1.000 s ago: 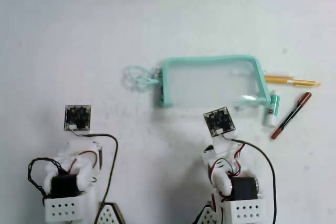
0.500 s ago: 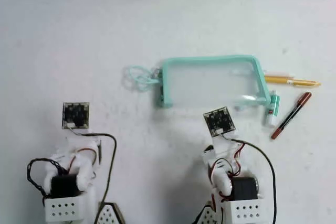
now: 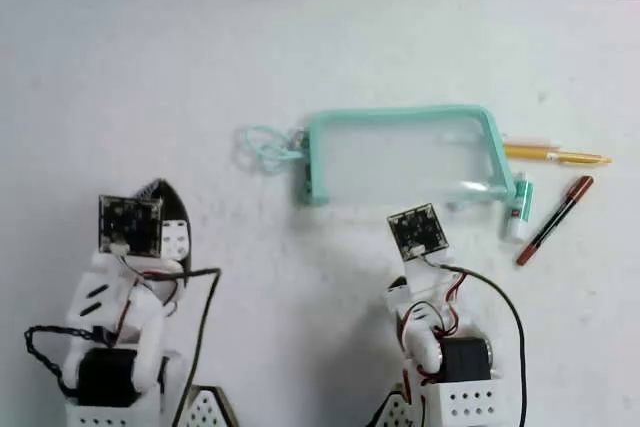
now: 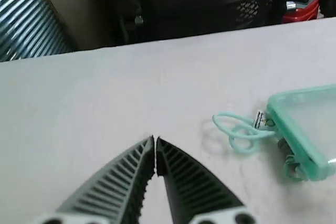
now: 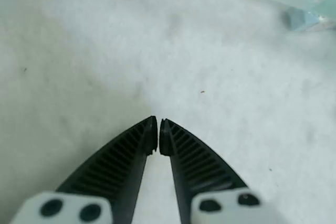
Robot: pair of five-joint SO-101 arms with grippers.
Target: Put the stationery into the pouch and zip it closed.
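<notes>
— How do the jaws stand?
— Left jaws and right jaws alike: pressed tip to tip, gripping nothing, over bare bench (image 3: 150, 67).
— And the goods?
— The pouch (image 3: 400, 155) lies at the right arm's twelve o'clock, its cord loop (image 3: 262, 147) at the pouch's nine. Yellow pen (image 3: 555, 155), small white tube (image 3: 517, 209) and brown pen (image 3: 555, 219) sit outside at its three to four.
— Best approach?
— I'd spread the right jaws before descending and take the brown pen mid-length; the left jaws could steady the cord end.
</notes>
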